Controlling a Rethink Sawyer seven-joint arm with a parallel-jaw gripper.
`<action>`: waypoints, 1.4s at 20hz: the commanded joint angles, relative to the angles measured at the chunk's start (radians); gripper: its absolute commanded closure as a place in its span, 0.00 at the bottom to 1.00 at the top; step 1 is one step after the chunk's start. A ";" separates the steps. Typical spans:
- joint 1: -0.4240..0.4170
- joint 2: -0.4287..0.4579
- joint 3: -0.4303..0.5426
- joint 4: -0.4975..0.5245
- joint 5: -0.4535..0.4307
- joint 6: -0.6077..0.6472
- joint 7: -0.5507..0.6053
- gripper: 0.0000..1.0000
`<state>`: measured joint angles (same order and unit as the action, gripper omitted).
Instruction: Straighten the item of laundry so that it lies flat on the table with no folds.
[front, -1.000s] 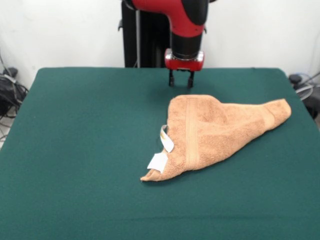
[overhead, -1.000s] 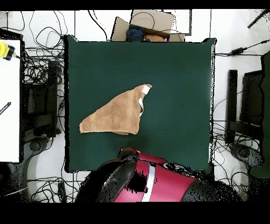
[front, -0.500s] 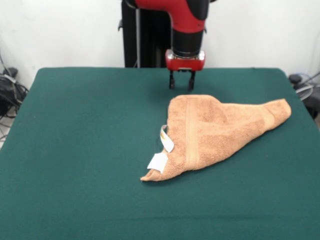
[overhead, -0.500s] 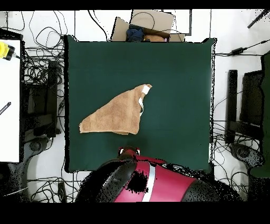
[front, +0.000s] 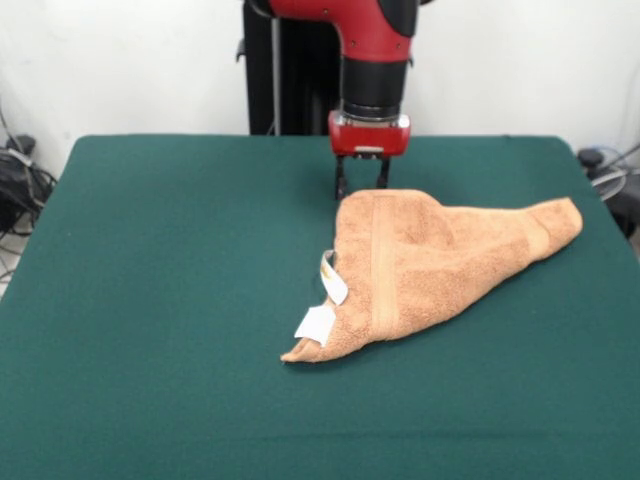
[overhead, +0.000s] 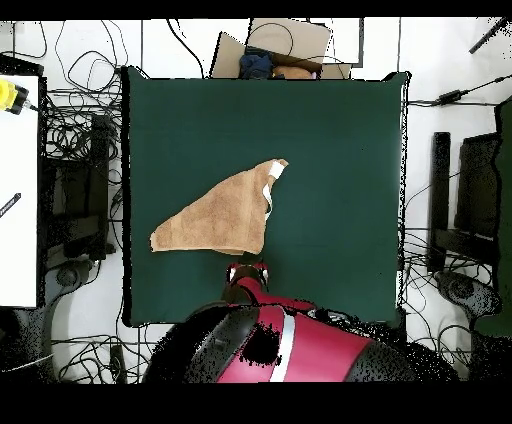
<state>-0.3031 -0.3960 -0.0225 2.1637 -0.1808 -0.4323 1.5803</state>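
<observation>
The orange-tan towel (front: 430, 262) lies folded over into a rough triangle on the green table (front: 160, 300), right of centre in the front view. A woven band runs down its left part, and white tags (front: 325, 300) stick out at its left edge. In the overhead view the towel (overhead: 220, 215) sits left of centre. My gripper (front: 360, 186) hangs on the red arm just behind the towel's far left corner, its fingers open and empty, tips close to the towel's edge. In the overhead view the gripper (overhead: 248, 272) shows just below the towel.
The black pedestal (front: 285, 65) stands behind the table's far edge. Cables (front: 20, 175) lie off both sides of the table. A cardboard box (overhead: 285, 45) sits beyond the table's top edge in the overhead view.
My gripper has moved toward the towel's far corner. The towel has not moved.
</observation>
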 joint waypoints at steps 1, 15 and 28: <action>0.011 0.003 0.055 -0.106 0.019 -0.063 0.207 0.00; -0.040 0.030 0.120 -0.114 -0.055 -0.185 0.240 0.00; -0.062 -0.011 0.166 -0.096 -0.059 -0.236 0.251 0.00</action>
<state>-0.3735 -0.3958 0.0250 2.1633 -0.2349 -0.5860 1.5805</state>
